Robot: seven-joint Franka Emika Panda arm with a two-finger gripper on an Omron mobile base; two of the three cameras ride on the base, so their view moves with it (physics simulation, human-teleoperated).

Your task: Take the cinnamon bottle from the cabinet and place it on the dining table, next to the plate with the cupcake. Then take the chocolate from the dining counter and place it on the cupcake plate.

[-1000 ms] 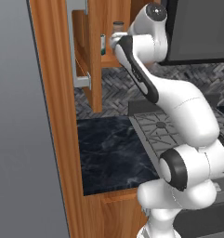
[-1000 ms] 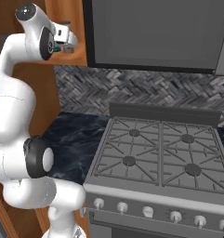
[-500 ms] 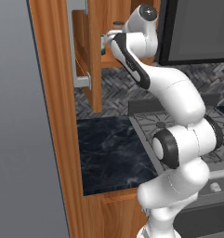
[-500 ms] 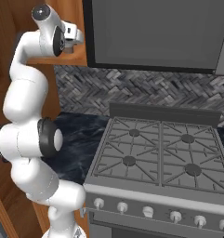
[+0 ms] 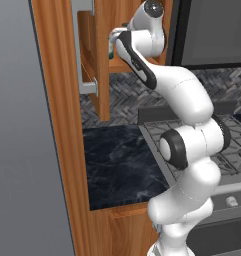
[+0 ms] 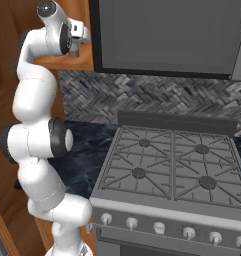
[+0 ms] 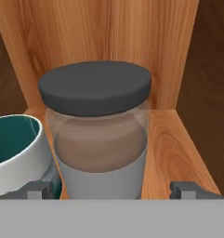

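The left base view looks from behind the arm's left side, forward and down over the black marble surface [image 5: 119, 165] toward the cabinet [image 5: 99, 60], whose open door stands near its left edge. The right base view looks from behind the arm's right side, with the stove [image 6: 172, 170] right of the cabinet [image 6: 67, 62]. Both share the cabinet, the stove and the raised arm. The hand view sits close inside the cabinet, facing the cinnamon bottle [image 7: 100, 135] against the cabinet's wooden back.
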